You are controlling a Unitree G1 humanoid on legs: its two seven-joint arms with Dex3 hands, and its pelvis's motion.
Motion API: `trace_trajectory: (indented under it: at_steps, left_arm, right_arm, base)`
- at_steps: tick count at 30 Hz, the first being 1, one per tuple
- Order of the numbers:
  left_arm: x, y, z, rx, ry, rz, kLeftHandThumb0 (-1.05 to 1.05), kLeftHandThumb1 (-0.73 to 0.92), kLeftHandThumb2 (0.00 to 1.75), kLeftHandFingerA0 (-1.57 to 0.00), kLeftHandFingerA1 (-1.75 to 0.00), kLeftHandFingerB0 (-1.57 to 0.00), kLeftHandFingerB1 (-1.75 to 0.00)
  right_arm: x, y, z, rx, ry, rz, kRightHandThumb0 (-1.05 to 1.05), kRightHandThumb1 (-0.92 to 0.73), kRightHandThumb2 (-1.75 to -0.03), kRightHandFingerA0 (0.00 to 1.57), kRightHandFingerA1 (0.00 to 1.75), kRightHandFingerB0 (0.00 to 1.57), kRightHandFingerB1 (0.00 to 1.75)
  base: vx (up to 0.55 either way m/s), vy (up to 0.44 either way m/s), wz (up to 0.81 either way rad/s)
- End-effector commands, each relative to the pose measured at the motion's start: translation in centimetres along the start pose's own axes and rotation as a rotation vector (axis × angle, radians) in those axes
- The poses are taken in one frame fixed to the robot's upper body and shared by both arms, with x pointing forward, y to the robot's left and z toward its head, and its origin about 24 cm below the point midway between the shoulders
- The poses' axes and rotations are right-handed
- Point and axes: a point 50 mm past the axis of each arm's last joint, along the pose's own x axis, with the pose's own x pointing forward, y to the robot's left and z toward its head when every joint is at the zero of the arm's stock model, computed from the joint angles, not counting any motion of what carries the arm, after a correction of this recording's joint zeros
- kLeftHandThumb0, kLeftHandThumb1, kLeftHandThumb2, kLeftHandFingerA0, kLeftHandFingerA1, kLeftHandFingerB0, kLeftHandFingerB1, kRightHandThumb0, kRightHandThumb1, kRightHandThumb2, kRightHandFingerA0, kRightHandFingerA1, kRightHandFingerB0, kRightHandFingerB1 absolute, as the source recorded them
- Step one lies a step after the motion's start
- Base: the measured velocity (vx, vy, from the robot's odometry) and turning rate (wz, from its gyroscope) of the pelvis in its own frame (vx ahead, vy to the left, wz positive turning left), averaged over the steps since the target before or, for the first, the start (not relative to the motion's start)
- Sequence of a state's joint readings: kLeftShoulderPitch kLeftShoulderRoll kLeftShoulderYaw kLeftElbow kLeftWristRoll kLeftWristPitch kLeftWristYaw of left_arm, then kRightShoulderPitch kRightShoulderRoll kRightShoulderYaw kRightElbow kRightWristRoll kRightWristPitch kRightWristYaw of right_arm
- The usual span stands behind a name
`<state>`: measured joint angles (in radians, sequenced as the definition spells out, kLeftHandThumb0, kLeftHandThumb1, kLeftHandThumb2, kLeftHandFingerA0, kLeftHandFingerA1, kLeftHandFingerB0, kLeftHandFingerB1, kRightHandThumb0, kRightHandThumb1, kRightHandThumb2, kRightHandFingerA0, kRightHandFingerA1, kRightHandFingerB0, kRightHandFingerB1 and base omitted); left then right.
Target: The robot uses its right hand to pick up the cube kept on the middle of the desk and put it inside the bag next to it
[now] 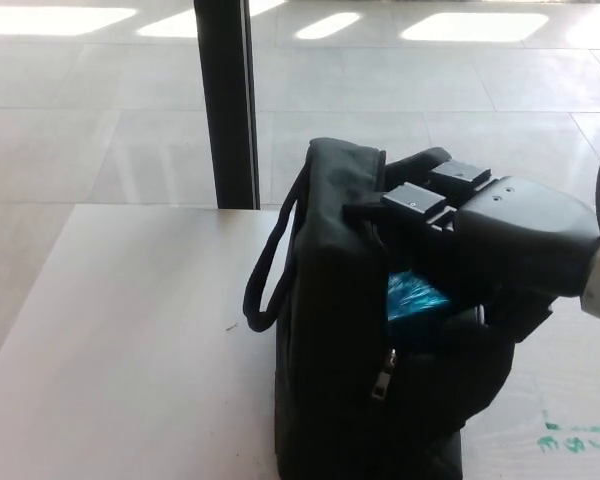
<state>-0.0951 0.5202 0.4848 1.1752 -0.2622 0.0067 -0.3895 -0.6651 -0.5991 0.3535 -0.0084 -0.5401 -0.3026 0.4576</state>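
A black bag [330, 340] with a carry handle stands upright on the white desk [130, 340], its top unzipped. My right hand [480, 240] reaches down into the bag's opening from the right. A teal cube [415, 297] shows just inside the opening, under the hand, with my fingers open. Most of the cube is hidden by the hand and the bag's edge. My left hand does not show.
A dark vertical post [225, 100] rises behind the desk's far edge, with pale tiled floor beyond. Green marks [575, 440] lie on the desk at the lower right. The bag's zip pull [384, 375] hangs on its front.
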Motion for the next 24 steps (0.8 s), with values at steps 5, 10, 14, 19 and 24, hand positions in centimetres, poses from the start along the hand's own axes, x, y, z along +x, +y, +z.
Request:
trace_trajectory:
  at_steps: [5,10,14,19,24]
  left_arm:
    - [-0.4,1.0,0.5,-0.003,-0.017,0.029,-1.05,0.07,1.14,-0.43,-1.20,-0.14,-1.01]
    - [-0.4,1.1,0.1,0.001,-0.006,0.046,-1.05,0.09,1.16,-0.43,-1.19,-0.08,-0.97]
    - [-0.4,1.1,0.2,0.008,-0.008,0.037,-1.02,0.06,1.12,-0.40,-1.15,-0.08,-0.95]
    - [-0.5,1.1,0.1,0.006,-0.012,0.026,-0.98,0.06,1.12,-0.38,-1.13,-0.10,-0.95]
    - [-0.5,1.2,-0.1,0.008,-0.002,0.036,-0.92,0.02,1.08,-0.42,-1.12,-0.14,-0.94]
  right_arm:
    - [-1.1,-2.2,-2.1,-0.090,0.222,0.213,-0.90,-0.48,-0.92,0.00,0.12,0.00,0.00]
    - [-1.6,-3.1,-2.7,-0.078,0.250,0.192,-0.79,-0.45,-0.71,0.00,0.00,0.02,0.20]
    - [-1.9,-3.8,-3.1,-0.013,0.261,0.142,-0.72,-0.61,-0.59,0.00,0.12,0.06,0.31]
    - [-3.0,-7.2,-4.1,0.079,0.288,-0.078,-0.72,-0.60,-0.59,0.00,0.29,0.09,0.32]
    - [-5.8,-9.2,-5.8,0.159,0.334,-0.256,-0.74,-0.66,-0.59,0.00,0.39,0.12,0.31]
  base:
    - [0.00,0.000,0.00]
    - [0.00,0.000,0.00]
    - [0.00,0.000,0.00]
    - [0.00,0.000,0.00]
    - [0.00,0.000,0.00]
